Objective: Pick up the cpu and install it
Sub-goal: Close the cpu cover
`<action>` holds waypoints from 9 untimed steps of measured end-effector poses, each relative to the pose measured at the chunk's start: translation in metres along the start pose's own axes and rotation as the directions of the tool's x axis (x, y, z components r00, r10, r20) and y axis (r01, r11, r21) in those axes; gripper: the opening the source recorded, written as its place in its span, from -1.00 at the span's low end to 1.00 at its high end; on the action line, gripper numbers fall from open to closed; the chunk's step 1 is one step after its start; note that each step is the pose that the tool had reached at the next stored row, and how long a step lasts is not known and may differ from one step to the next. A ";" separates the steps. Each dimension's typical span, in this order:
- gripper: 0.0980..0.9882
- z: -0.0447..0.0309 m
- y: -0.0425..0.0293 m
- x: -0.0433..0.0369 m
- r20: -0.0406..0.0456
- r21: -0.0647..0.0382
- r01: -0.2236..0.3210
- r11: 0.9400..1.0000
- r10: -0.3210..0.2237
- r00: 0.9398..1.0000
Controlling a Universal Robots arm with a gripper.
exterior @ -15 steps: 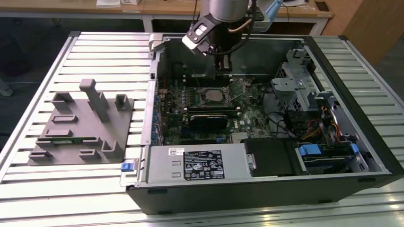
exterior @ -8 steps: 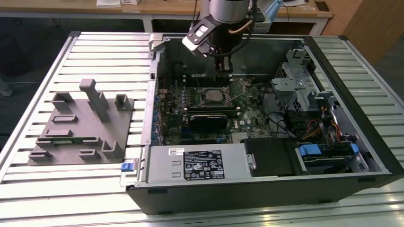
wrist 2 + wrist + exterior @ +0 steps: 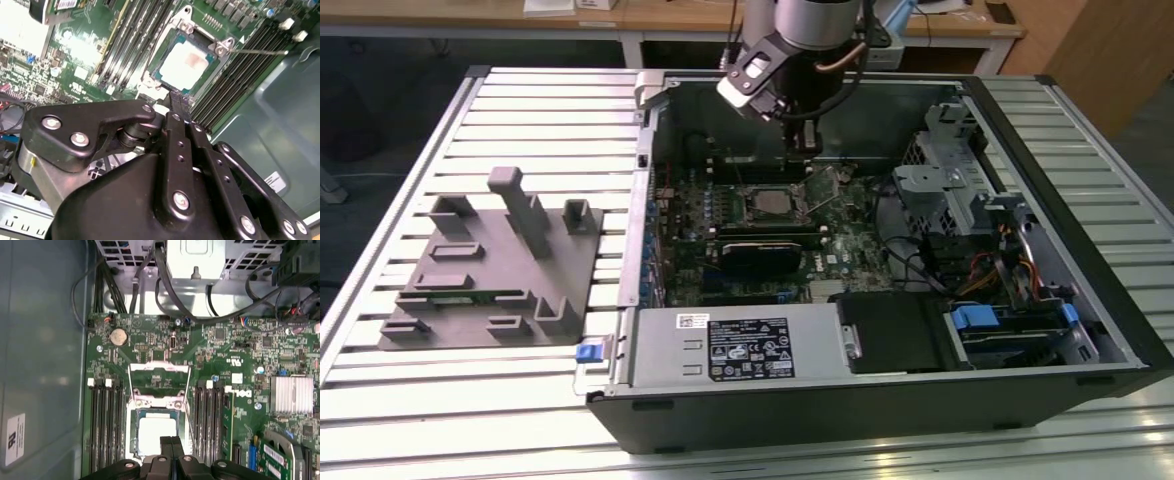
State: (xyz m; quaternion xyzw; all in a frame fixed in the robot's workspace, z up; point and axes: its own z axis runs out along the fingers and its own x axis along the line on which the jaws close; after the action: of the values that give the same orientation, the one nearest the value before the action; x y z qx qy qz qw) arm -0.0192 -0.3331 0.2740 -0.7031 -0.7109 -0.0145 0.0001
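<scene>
The cpu is a small square chip with a pale silver top. It lies flat in the motherboard socket inside the open computer case, seen also in both wrist views. The socket's metal load frame stands flipped open beside it. My gripper hangs above the board, a little behind the socket in the exterior view. Its two black fingers are pressed together with nothing between them, and their tips sit just short of the chip's edge.
A grey fixture lies on the slatted table at the exterior view's left, with a thin green strip on it. The case holds a white-labelled silver-grey box, drive cages, cables and memory slots flanking the socket.
</scene>
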 end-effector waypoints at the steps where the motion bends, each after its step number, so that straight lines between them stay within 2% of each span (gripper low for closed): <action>1: -0.98 0.0001 0.0015 0.0000 0.000 0.000 0.000 1.000 0.000 1.000; 9: -0.98 0.0009 0.0081 -0.0014 0.000 0.000 0.000 1.000 0.000 1.000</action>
State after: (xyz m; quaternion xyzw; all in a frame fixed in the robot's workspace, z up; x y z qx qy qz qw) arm -0.0110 -0.3344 0.2733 -0.7031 -0.7109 -0.0144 0.0001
